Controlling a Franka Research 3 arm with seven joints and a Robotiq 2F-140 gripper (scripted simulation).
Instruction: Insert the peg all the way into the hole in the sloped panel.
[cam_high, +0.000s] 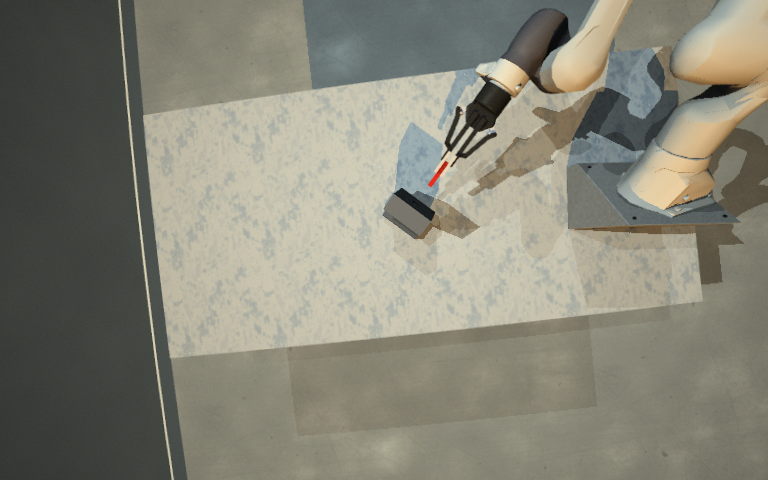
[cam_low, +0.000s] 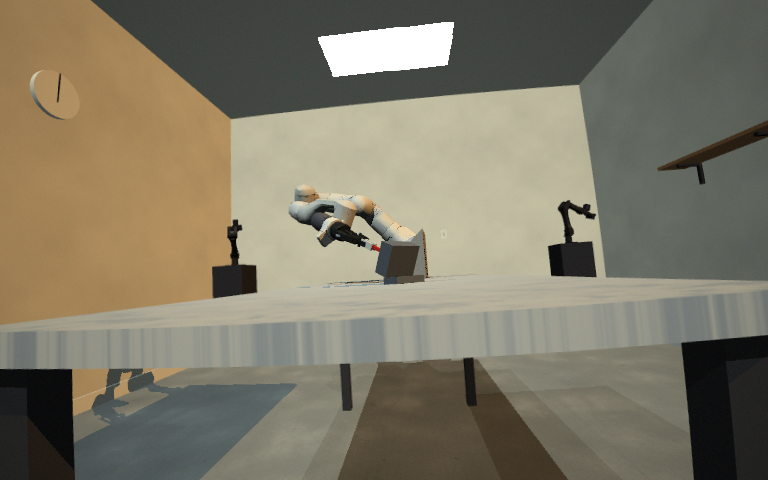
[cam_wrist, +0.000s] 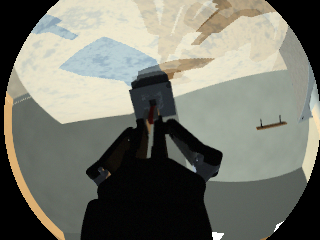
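A grey block with a sloped panel stands on the pale mottled table. My gripper is shut on a thin red peg with a pale back end. The peg points down and left at the panel; its red tip sits just short of the block's upper right side. From the side view the peg slants down toward the block, with the tip close to its top left edge. In the wrist view the peg lines up with the panel face. The hole itself is too small to make out.
The arm's base plate sits at the table's right end. The table's far left edge borders a dark floor strip. Two black pedestals with small arms stand in the background of the side view.
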